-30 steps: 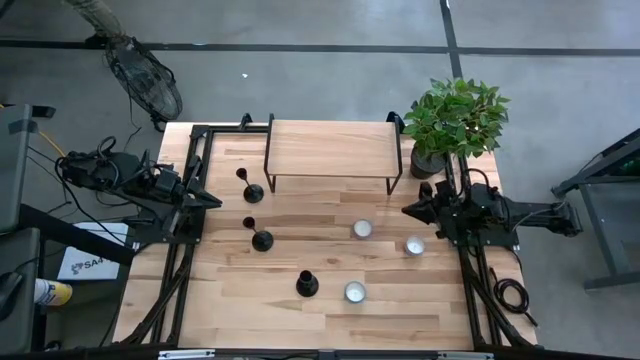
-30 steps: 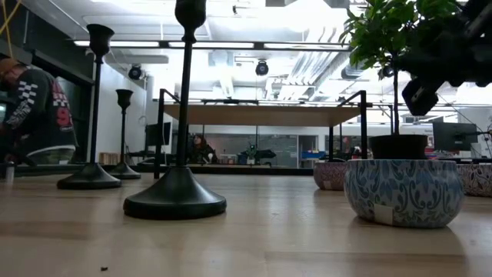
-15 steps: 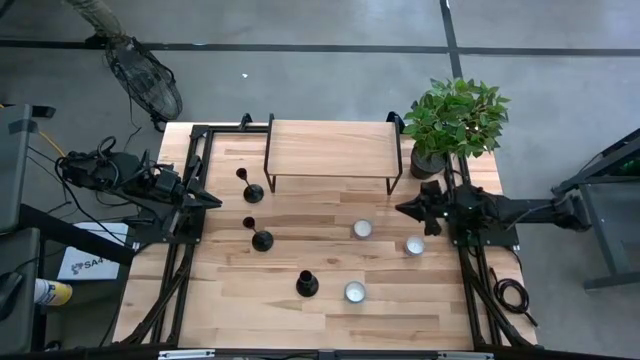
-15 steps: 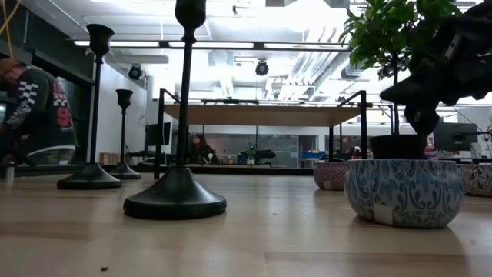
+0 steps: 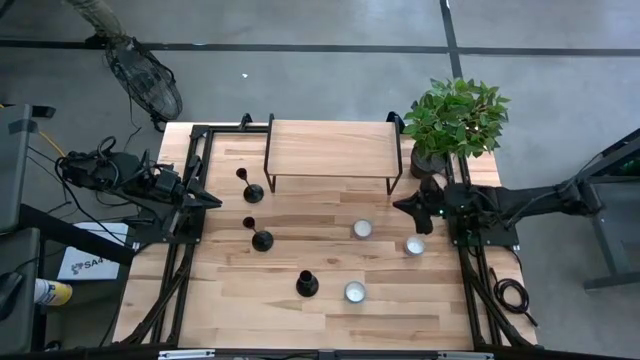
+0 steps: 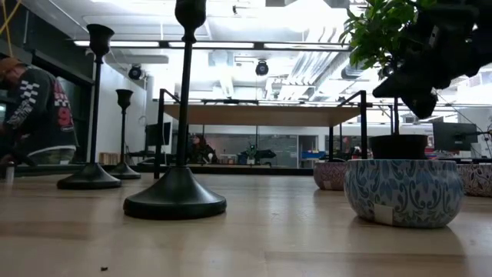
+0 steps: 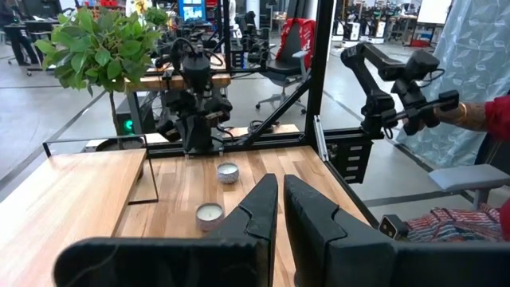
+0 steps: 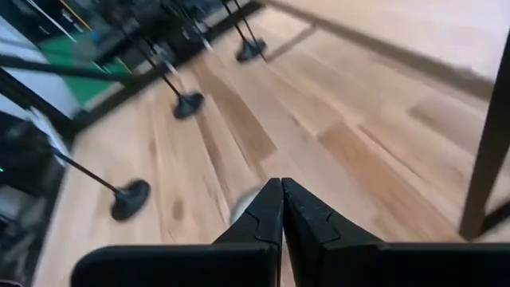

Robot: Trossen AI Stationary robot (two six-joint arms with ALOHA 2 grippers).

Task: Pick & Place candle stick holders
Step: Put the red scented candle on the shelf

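Three black candle stick holders stand on their round bases on the wooden table: one [image 5: 252, 190] by the riser's left leg, one [image 5: 262, 238] nearer, and one [image 5: 307, 284] nearest. In the low view the nearest holder [image 6: 175, 192] fills the front. My right gripper [image 5: 403, 207] hovers shut above the table's right part, pointing toward the holders [image 8: 130, 199] and far from them. My left gripper [image 5: 207, 200] waits shut at the left edge, level, near the far holder. Both gripper views, left [image 7: 280, 179] and right [image 8: 281, 182], show nothing between the fingers.
A wooden riser shelf [image 5: 330, 150] on black legs stands at the table's far middle. A potted plant [image 5: 455, 120] sits at the far right corner. Three small candle tins [image 5: 362, 229], [image 5: 414, 245], [image 5: 354, 292] lie right of the holders. A person stands beyond the table [image 6: 34, 108].
My right arm has stretched out from the table's right edge. Its gripper has moved a little toward the table's middle, sunk slightly and tipped, staying shut. The holders and candle tins have not moved.
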